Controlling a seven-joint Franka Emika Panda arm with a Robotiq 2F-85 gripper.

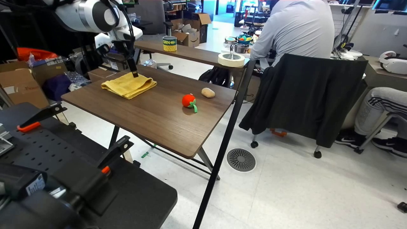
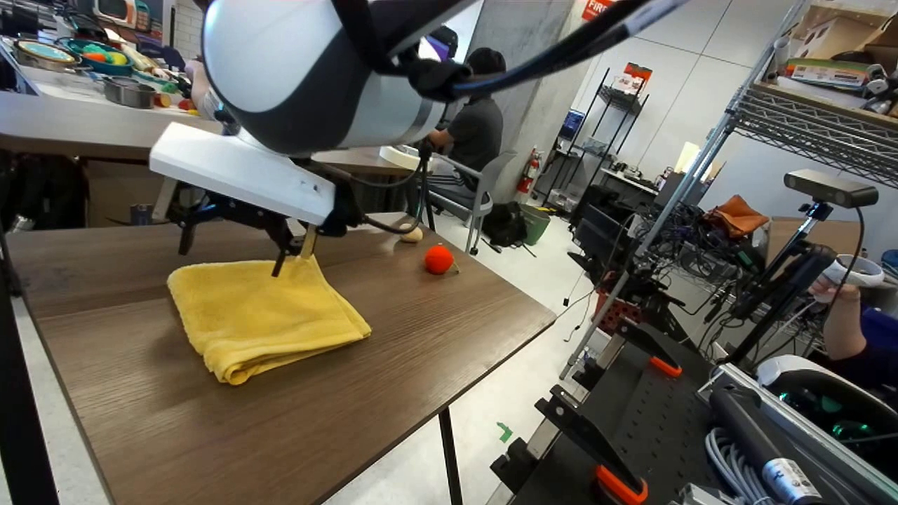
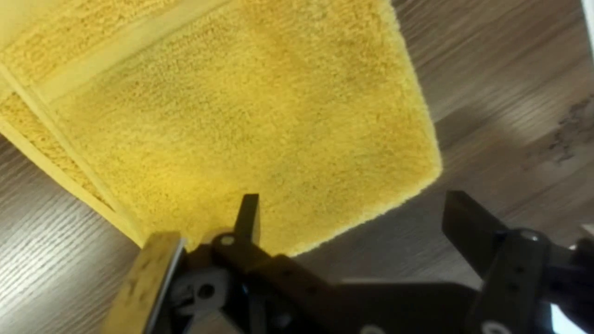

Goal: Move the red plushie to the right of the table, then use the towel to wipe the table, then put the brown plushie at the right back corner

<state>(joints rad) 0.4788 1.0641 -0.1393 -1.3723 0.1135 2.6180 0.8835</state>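
The yellow folded towel (image 1: 128, 85) lies flat on the brown table (image 1: 152, 122); it also shows in an exterior view (image 2: 266, 308) and fills much of the wrist view (image 3: 278, 116). My gripper (image 2: 231, 258) is open and empty, low over one edge of the towel. In the wrist view my gripper (image 3: 353, 199) has one fingertip over the towel and the other over bare wood. Whether a finger touches the towel I cannot tell. The round red plushie (image 1: 188, 101) with green leaves and the small brown plushie (image 1: 208, 92) rest apart from the gripper, near each other; both exterior views show them.
A corn can (image 1: 169, 44) and a tape roll (image 1: 231, 59) stand on a narrow bench behind the table. A black post (image 1: 219, 152) runs by the table's edge. A black cart (image 1: 143, 197) with clamps stands near. A chair with a dark jacket (image 1: 299, 101) stands beyond.
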